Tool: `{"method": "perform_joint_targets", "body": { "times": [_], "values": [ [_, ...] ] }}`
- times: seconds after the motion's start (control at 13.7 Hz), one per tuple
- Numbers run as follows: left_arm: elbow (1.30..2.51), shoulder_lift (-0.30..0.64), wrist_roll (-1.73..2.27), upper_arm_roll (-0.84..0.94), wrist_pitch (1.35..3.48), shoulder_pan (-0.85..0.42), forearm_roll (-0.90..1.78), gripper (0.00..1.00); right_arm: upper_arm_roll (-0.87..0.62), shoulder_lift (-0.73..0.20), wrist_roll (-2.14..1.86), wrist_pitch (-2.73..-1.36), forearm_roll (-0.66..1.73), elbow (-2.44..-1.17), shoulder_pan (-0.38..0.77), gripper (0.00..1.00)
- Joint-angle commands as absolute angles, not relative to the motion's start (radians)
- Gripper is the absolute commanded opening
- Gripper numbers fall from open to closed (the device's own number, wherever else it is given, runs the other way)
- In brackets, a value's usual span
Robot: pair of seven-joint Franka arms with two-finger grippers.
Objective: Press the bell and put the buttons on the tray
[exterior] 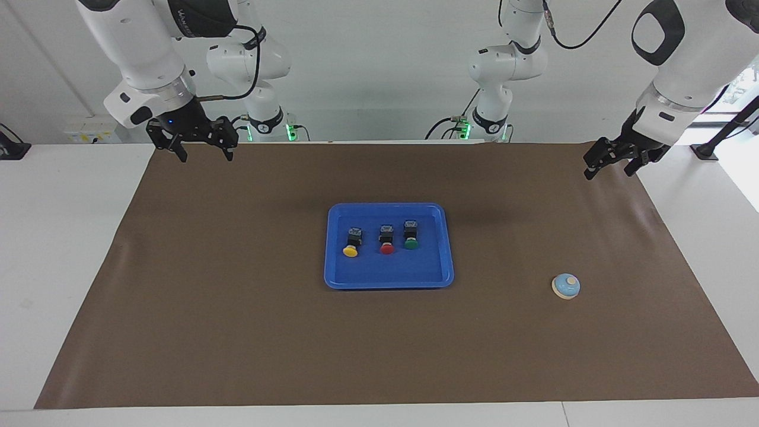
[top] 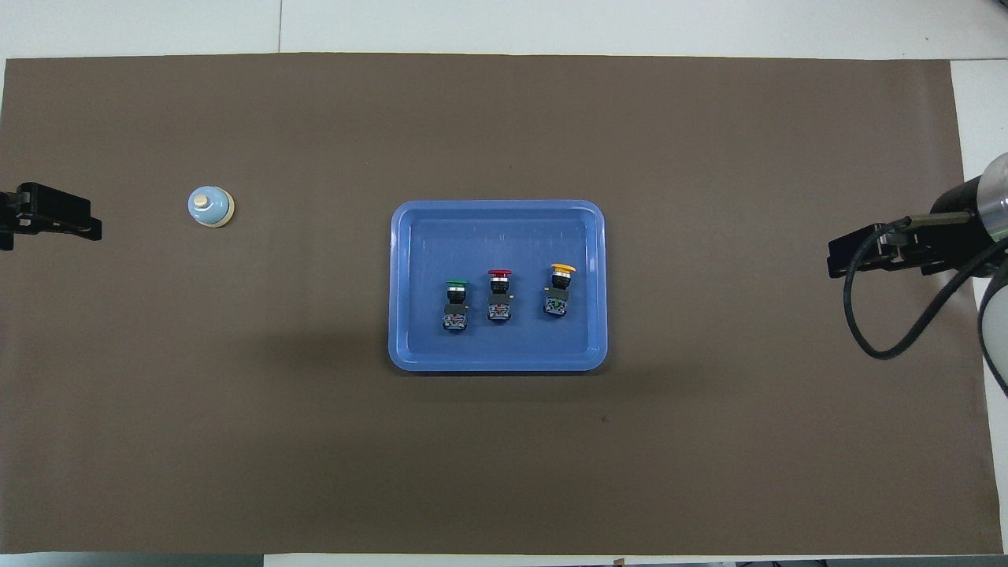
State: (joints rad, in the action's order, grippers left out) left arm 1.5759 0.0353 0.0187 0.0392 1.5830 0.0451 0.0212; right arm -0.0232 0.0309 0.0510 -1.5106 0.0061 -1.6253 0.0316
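Buttons (exterior: 386,239) lie on tray (exterior: 388,277).

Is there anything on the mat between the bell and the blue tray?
No. Between the bell and the tray only bare brown mat shows, clearest in the overhead view; the facing view agrees. All three buttons lie in the tray.

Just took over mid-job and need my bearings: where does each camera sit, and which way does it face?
Facing view: high across the table, facing the robots; shows both arms, right gripper, left gripper.
Overhead view: above the robots' end, looking forward and down; only gripper tips and the right wrist show.
Shared: tray holding three buttons, bell, half a turn apart.
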Motion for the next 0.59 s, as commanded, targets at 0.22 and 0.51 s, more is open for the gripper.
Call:
{"method": "perform_joint_targets", "body": {
  "times": [0.22, 0.51],
  "values": [
    [1.575, 0.025, 0.018, 0.035, 1.523, 0.037, 0.023, 1.00, -0.038, 0.051, 0.037, -1.514, -0.003, -1.646, 0.011, 1.00],
    [1.574, 0.025, 0.018, 0.035, 1.523, 0.037, 0.021, 1.00, -0.038, 0.051, 0.037, -1.514, -0.003, -1.646, 0.011, 1.00]
  ]
}}
